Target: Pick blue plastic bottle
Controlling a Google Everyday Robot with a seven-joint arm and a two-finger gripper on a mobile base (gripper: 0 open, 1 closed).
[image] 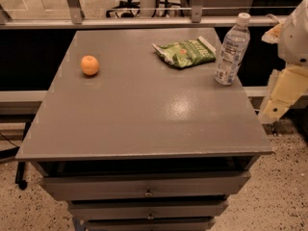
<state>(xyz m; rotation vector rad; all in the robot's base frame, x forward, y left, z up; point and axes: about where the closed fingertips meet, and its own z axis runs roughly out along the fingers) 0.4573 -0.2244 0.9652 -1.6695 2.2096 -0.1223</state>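
Note:
The blue plastic bottle (232, 49) is a clear water bottle with a white cap and a pale label. It stands upright near the right edge of the grey table (144, 114), toward the back. My gripper (281, 97) is a cream-coloured piece that hangs off the table's right side. It sits lower than the bottle, to its right, and apart from it. The white arm (296, 32) rises above it at the frame's right edge.
A green snack bag (185, 53) lies just left of the bottle. An orange (90, 65) sits at the back left. Drawers (144, 189) are under the tabletop. A metal rail and glass partition (144, 20) run behind the table.

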